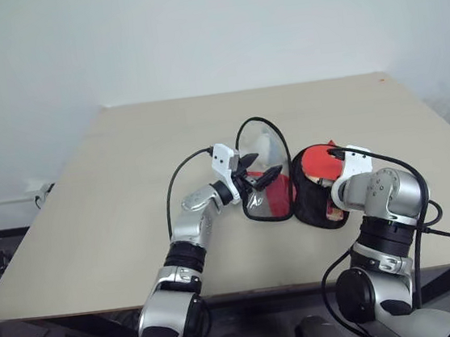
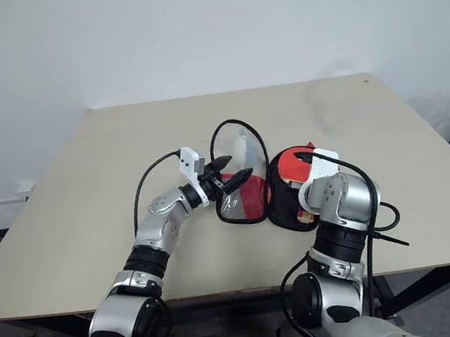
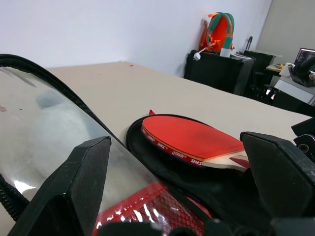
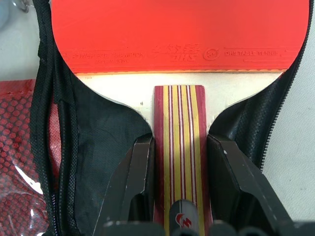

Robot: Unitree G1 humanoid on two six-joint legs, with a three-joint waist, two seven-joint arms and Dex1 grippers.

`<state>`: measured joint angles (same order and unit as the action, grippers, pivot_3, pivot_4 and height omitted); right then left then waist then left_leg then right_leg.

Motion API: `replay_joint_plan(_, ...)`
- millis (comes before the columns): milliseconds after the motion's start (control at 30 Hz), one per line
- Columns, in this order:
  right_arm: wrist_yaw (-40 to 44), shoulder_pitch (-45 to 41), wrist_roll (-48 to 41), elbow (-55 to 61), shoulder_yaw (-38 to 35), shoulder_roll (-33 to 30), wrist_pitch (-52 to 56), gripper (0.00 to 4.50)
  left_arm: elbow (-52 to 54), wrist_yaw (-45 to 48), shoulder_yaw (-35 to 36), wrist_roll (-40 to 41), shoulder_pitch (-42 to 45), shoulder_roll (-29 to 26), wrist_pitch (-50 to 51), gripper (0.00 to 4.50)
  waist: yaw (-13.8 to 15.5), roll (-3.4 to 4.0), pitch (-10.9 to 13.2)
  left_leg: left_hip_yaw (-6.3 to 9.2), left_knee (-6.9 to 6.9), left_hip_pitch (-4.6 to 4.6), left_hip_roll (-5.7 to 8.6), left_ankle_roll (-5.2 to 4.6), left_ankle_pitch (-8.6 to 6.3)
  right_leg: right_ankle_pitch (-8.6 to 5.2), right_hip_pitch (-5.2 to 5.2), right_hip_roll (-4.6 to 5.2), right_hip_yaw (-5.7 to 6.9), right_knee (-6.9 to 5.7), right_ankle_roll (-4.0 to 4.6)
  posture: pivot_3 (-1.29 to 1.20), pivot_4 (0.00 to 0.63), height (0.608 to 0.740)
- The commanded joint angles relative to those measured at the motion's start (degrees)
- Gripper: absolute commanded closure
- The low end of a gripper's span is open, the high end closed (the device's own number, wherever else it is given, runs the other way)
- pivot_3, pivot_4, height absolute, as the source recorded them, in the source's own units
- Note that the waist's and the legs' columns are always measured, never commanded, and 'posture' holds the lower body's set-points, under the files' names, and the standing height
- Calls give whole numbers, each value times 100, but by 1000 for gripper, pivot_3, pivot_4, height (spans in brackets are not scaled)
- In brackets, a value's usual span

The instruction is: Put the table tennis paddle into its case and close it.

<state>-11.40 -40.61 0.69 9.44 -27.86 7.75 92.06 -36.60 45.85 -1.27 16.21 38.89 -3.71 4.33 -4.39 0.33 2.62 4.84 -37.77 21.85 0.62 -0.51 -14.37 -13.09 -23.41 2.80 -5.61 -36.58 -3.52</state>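
- Here the paddle (image 4: 177,44) lies flat in the black-lined right half of the open case (image 1: 315,207), near the table's (image 1: 125,147) front edge.
- Its long axis runs near to far: red face away, striped handle toward the robot.
- The right gripper (image 4: 179,162) is clamped on that handle, in line with it, so the right arm is the nearer one.
- The case's clear-windowed lid stands up just left of the paddle.
- The left gripper (image 1: 254,177), jaws spread wide and empty, sits at that lid, probably to fold it rightward over the paddle.
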Motion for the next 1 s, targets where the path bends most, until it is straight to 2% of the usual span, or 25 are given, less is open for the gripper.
replay_joint_plan(33, -42, -210, -23, -79, -48, 446, -82, 3357, 45, -14, 41, -30, 242, 8, -98, 0, 0, 0, 0, 0, 0, 0, 0, 0, 0, 0, 0, 0, 0, 0, 0, 0, 0, 740)
replay_joint_plan(267, -94, -383, -103, -549, -233, 422, -426, 3357, 17, -14, 54, -28, 258, 3, -117, 0, -1, -1, 0, 0, -2, -2, 0, 0, 0, 0, 3, 0, 1, 0, 0, 0, 0, 740)
replay_joint_plan(700, 40, -360, -316, -748, -34, 291, -537, 3357, 27, -27, 68, -24, 245, -16, -126, 0, -9, -1, 0, 0, -6, -3, 0, 0, 2, 0, 7, -1, 0, -1, 1, 0, 0, 740)
replay_joint_plan(767, 86, -349, -347, -752, 6, 258, -528, 2651, 26, -28, 67, -24, 250, -13, -127, 0, -14, -1, 0, 1, -4, -3, 0, 0, 2, 0, 5, -1, 0, -2, 1, 0, 0, 740)
replay_joint_plan(800, 98, -346, -353, -754, 18, 249, -527, 2564, 24, -29, 67, -24, 252, -13, -128, 0, -22, -1, 0, 1, -4, -3, -1, 0, 2, 0, 5, -1, 0, -2, 1, 0, 0, 740)
replay_joint_plan(933, 146, -332, -379, -760, 75, 215, -538, 1630, 1, -21, 66, -28, 269, -15, -138, 0, -40, -1, 0, 2, -3, -3, 0, 0, 2, 0, 5, -1, 0, -2, 0, 0, 0, 740)
replay_joint_plan(1000, 138, -329, -390, -760, 92, 208, -540, 1015, -11, -17, 65, -30, 274, -18, -144, 0, -41, -1, 0, 1, -3, -3, 0, 0, 2, 0, 5, -1, 0, -1, 0, 0, 0, 740)
